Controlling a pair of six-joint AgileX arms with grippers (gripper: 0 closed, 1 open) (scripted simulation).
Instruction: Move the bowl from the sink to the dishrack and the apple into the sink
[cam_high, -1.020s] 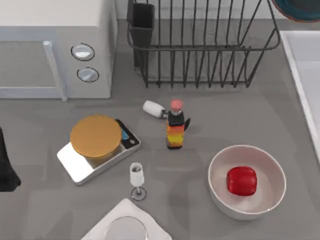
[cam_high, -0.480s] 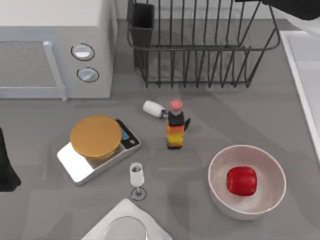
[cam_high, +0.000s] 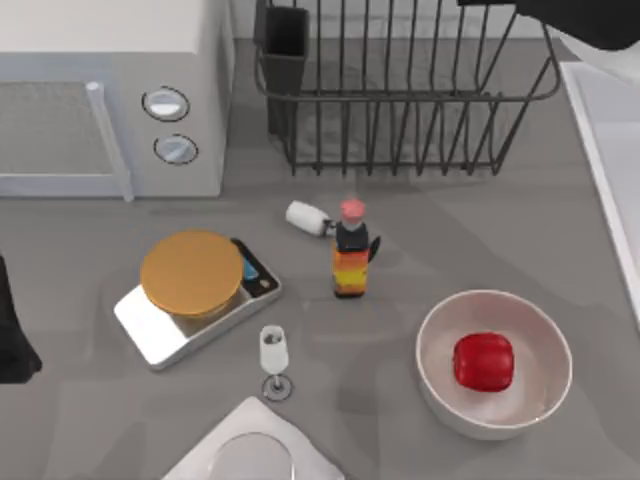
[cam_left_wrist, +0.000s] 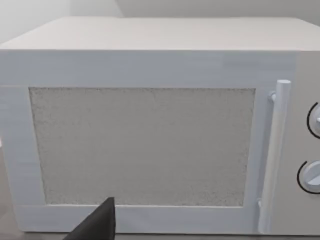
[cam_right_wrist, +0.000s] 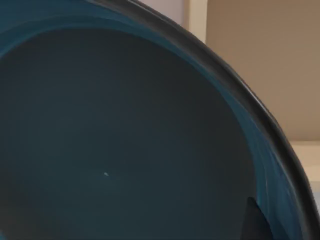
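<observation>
The teal-blue bowl (cam_right_wrist: 115, 140) sits very close in the right wrist view, its dark inside facing the camera, and a dark fingertip (cam_right_wrist: 256, 222) lies at its rim. My right arm (cam_high: 565, 15) hangs over the back right corner of the black wire dishrack (cam_high: 400, 100), beside the pale sink (cam_high: 612, 150) at the right edge. The red apple (cam_high: 484, 361) lies inside a large white bowl (cam_high: 440, 330) at the front right. My left arm (cam_high: 12, 335) stays parked at the left edge, facing the microwave (cam_left_wrist: 150, 150).
A microwave (cam_high: 110, 90) fills the back left. A scale with an orange disc (cam_high: 192, 272), a wine glass (cam_high: 274, 352), a red-capped bottle (cam_high: 350, 255) and a small white object (cam_high: 306, 216) stand mid-table. A white item (cam_high: 250, 450) sits at the front edge.
My right arm has come leftward into the top view over the rack's back right corner, covering the bowl's edge that showed there a second ago. Everything on the table stayed put.
</observation>
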